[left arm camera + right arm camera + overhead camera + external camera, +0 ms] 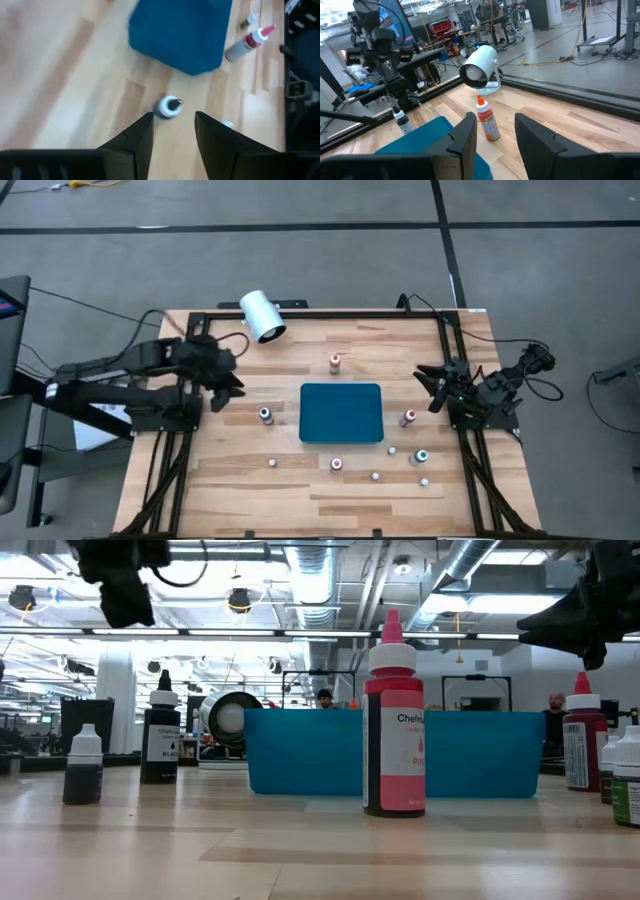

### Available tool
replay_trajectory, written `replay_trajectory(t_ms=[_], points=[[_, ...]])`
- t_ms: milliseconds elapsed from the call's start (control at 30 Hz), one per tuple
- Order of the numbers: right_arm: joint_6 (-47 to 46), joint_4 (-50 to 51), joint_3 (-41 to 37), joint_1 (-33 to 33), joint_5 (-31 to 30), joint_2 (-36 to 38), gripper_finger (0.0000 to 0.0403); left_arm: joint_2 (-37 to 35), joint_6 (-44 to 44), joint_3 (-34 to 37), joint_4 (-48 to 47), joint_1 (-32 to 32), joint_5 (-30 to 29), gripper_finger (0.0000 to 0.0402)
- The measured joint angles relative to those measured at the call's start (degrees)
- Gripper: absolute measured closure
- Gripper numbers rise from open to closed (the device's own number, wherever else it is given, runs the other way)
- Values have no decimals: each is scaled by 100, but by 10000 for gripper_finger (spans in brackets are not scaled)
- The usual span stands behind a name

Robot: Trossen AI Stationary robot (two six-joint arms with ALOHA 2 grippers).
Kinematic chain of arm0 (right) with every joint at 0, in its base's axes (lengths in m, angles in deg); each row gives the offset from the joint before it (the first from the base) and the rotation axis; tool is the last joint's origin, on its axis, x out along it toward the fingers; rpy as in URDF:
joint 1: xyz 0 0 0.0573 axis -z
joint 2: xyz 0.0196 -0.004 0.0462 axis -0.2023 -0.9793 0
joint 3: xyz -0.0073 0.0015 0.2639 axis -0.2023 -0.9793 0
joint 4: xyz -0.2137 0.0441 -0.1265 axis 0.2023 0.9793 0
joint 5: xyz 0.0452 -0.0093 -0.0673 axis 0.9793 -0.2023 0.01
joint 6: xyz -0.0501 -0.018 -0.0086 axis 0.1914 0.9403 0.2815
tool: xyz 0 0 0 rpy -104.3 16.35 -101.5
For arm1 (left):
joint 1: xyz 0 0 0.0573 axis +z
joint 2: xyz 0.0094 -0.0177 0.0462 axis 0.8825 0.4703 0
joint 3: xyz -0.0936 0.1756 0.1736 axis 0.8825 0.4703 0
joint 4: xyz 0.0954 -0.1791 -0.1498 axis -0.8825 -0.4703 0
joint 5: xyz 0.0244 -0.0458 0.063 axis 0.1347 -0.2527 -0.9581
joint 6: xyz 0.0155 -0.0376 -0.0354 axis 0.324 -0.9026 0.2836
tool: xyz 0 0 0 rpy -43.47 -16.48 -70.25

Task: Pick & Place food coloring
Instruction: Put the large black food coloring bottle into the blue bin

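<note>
Both hands part-open, empty: left hand (232, 388) aims at black-cap bottle (265, 415). Right hand (432, 387) waits nr teal tray (341, 412).

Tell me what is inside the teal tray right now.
From above, the teal rectangular tray holds nothing; its floor is bare. The small food coloring bottles, such as the white-capped one and the red-capped one, stand on the wooden table around it.

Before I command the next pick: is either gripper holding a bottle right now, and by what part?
Nothing is held. The left gripper hangs open above the black-capped dark bottle; the right gripper waits open and empty at the table's right edge.
</note>
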Motion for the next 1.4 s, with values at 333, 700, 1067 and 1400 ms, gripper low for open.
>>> replay_trajectory(t_ms=[333, 700, 1067, 1400], points=[[0, 48, 2, 0, 2, 0, 280, 1149, -462, -118, 10, 0, 1121, 267], [0, 48, 4, 0, 3, 0, 280, 1620, -470, -118, 4, 0, 1117, 267], [0, 85, 4, 0, 5, 0, 281, 1652, -1633, -118, -20, 2, 363, 267], [0, 87, 4, 0, 4, 0, 280, 1652, -1712, -118, -19, 2, 387, 227]])
